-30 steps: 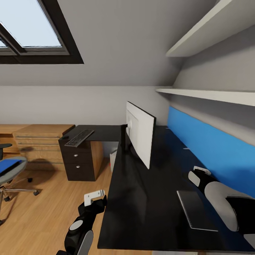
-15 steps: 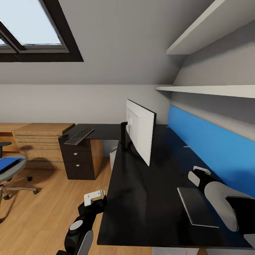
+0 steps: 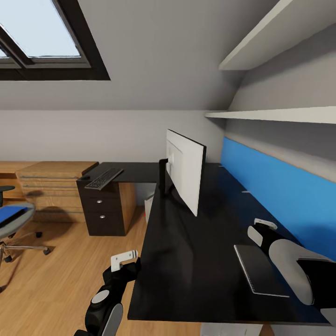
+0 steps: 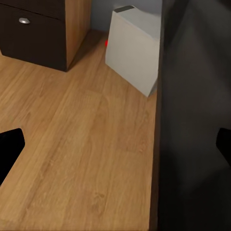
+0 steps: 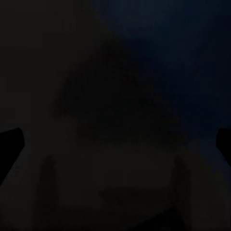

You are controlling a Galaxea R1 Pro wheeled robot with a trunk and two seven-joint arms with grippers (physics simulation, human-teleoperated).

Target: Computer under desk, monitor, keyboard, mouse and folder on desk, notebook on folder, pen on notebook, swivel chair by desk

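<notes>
The monitor (image 3: pixel 185 175) stands on the black desk (image 3: pixel 186 252), its white back toward me. Far left on the desk lie the keyboard (image 3: pixel 103 178) and, beside it, the small dark mouse (image 3: pixel 85 178). A grey notebook (image 3: pixel 259 269) rests on the desk beside my right arm (image 3: pixel 289 261). The blue folder (image 3: pixel 10 215) lies on the swivel chair (image 3: pixel 14 228) at the left edge. The grey computer (image 4: pixel 132 50) with its red light stands under the desk. My left gripper (image 4: pixel 115 149) hangs open over the floor by the desk edge. My right gripper (image 5: pixel 115 144) is open above the dark desktop.
A dark three-drawer unit (image 3: pixel 105 212) supports the desk's far end, with a light wooden cabinet (image 3: pixel 53 189) to its left. A blue wall panel (image 3: pixel 280 191) and two shelves (image 3: pixel 280 114) run along the right. Bare wood floor (image 3: pixel 60 275) lies between chair and desk.
The whole view has shifted slightly, so the camera moved: the desk's near edge sits higher in the picture and the chair is further left. Both arms keep their pose.
</notes>
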